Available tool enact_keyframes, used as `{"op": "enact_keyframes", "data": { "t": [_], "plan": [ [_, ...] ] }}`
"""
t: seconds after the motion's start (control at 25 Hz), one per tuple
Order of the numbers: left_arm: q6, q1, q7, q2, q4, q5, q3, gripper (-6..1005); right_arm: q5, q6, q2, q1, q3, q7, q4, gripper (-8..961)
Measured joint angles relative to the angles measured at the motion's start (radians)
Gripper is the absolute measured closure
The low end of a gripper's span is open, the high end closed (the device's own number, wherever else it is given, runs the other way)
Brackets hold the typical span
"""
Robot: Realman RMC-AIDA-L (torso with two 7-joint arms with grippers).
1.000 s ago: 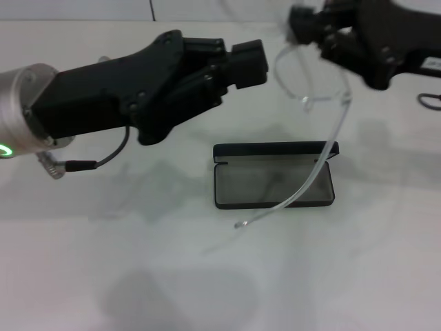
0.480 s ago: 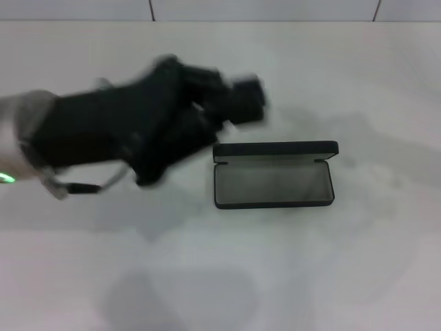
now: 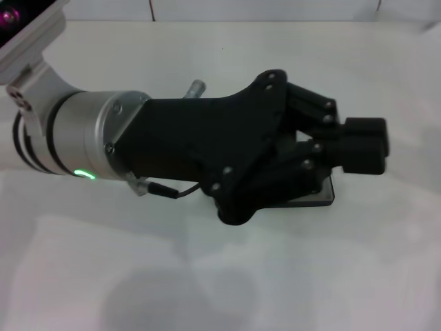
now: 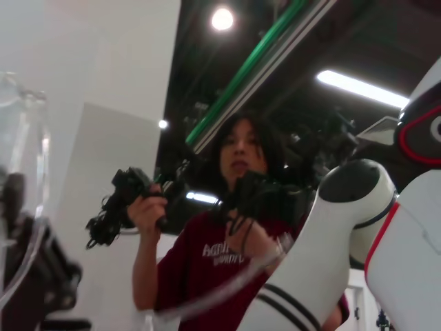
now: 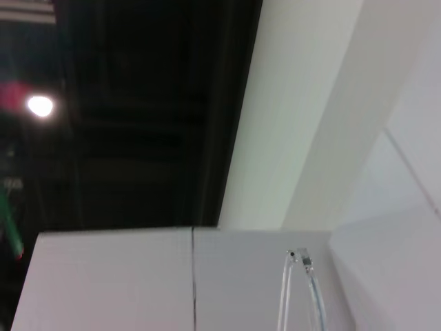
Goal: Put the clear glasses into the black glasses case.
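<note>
Since 0.5 s ago, the left gripper has advanced over the matte black rectangular glasses case on the white table, covering most of it. Its fingers are together. The clear plastic glasses show only in the wrist views; the right gripper most likely holds them.

White table, person watching

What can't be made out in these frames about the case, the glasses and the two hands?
- black glasses case: head view, only a corner shows under the left hand; its inside is hidden.
- clear glasses: right wrist view, only a clear piece shows, cut by the edge; what holds them is out of that view.
- right hand: left wrist view, only a part shows, at the left edge.
- left hand: head view; its closed fingers are plain to see.
</note>
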Motion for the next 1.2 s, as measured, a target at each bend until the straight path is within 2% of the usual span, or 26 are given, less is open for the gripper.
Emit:
{"op": "enact_keyframes", "data": {
  "t": [0.16, 0.4, 0.68, 1.2],
  "plan": [
    [-0.005, -0.005, 0.018, 0.0, 0.0, -0.061, 0.031, 931, 0.0, 0.053, 0.0, 0.031, -0.108, -0.097, 0.015, 883],
    [-0.011, 0.002, 0.049, 0.0, -0.001, -0.12, 0.034, 931, 0.001, 0.116, 0.001, 0.037, -0.185, -0.164, 0.018, 882],
    [-0.024, 0.019, 0.063, 0.0, -0.024, -0.17, 0.026, 930, 0.003, 0.146, 0.001, 0.034, -0.211, -0.178, 0.018, 881],
    [-0.137, 0.051, 0.069, -0.001, -0.027, -0.201, 0.033, 929, -0.001, 0.182, 0.0, 0.041, -0.269, -0.168, 0.011, 879]
  ]
}}
